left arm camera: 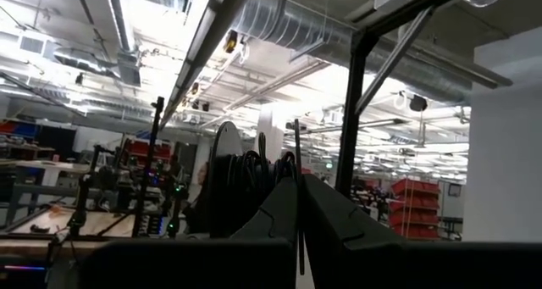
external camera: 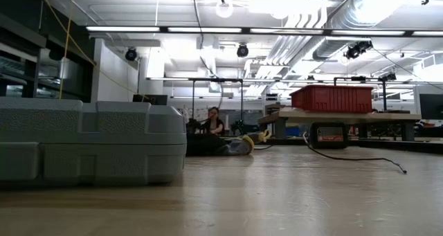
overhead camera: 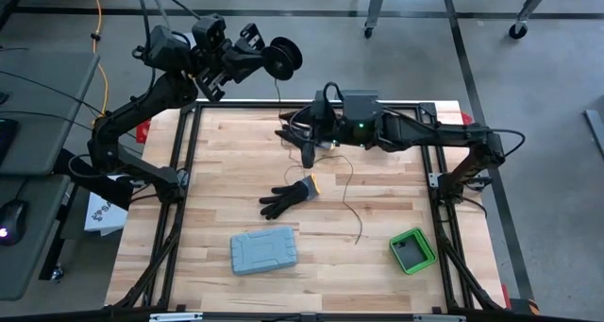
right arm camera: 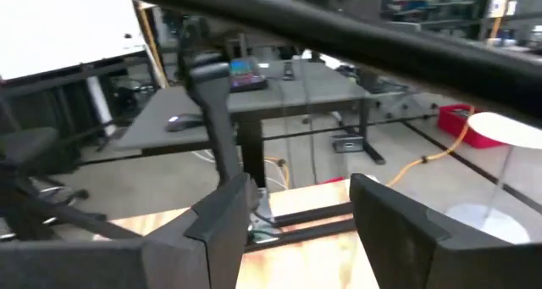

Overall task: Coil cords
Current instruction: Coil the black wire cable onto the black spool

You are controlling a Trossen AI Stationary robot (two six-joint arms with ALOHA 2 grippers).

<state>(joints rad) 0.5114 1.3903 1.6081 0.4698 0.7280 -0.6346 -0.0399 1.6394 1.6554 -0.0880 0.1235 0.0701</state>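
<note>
my right gripper (overhead camera: 304, 144) hangs over the far part of the pale wooden tabletop (overhead camera: 217, 166), its two dark fingers (right arm camera: 222, 217) spread wide with nothing between them. just nearer than it, toward the front edge, lies the black work glove (overhead camera: 286, 197), fingers splayed. the cord (overhead camera: 351, 194), a long, very thin dark wire, runs as a loose strand from close under my right wrist, past the glove's cuff side, and ends near the small green square tray (overhead camera: 411, 250); in the low view it trails flat across the wood (external camera: 360, 158). on the glove's other side, nearer the front edge, sits the grey plastic rectangular case (overhead camera: 263, 250).

my left gripper (overhead camera: 253, 50) is raised beyond the table's far left corner, well apart from the glove, fingers clenched together. right at its tip sits a black round spool (overhead camera: 284, 57) wound with dark wire (left arm camera: 246, 191); i cannot tell how it is held.
</note>
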